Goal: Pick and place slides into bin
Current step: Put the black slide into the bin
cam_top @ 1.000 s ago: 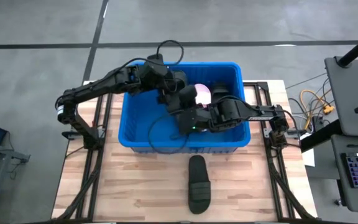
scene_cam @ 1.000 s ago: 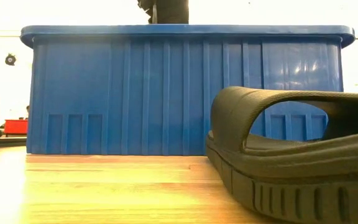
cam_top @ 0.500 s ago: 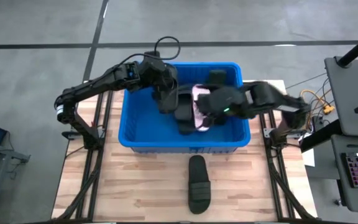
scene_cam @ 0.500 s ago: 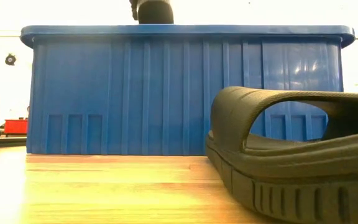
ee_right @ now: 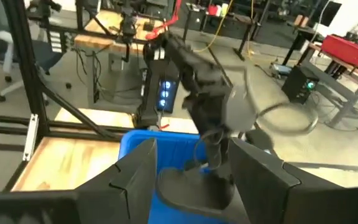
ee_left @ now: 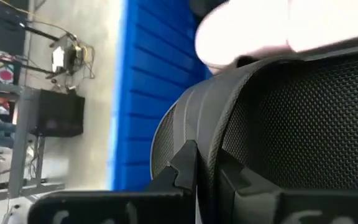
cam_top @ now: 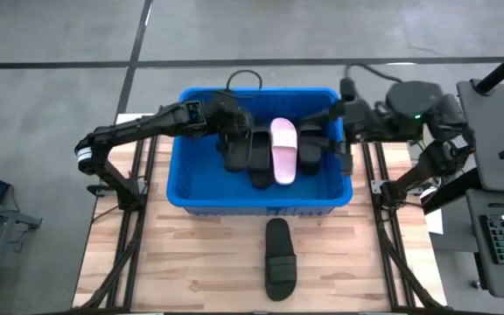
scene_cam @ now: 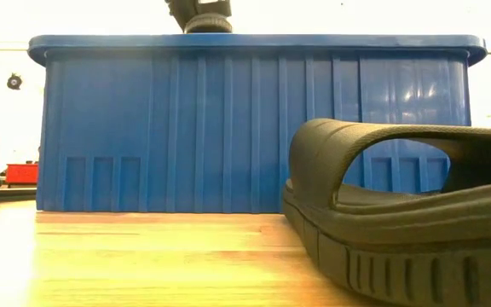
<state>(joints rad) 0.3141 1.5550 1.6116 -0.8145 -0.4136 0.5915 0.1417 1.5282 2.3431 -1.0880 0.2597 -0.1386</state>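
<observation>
1. Since half a second ago, the right arm is pulling back from over the bin (cam_top: 196, 194) to the bin's right side, and the right gripper (cam_top: 338, 114) is now sitting by the right rim.
2. No words or labels are showing clearly enough to read in any view.
3. From the high view, the left gripper (cam_top: 234, 144) is reaching down inside the bin, right at a black slide (cam_top: 237, 150). The pink slide (cam_top: 283, 152) is lying in the middle of the bin with more black slides (cam_top: 309, 149) beside it.
4. From the high view, one more black slide on the table (cam_top: 279, 258) is lying in front of the bin, apart from it.
5. Only the left wrist view is showing that the left gripper is pressing up against a black mesh strap (ee_left: 303, 124), with the pink slide just past it. I cannot tell if it is gripping.
6. Only the right wrist view is showing the right gripper's fingers (ee_right: 132, 177) partly open with nothing between them, looking across the bin at the left arm (ee_right: 204, 87).
7. Only the low view is showing the bin's ribbed front wall and the table slide up close.
</observation>
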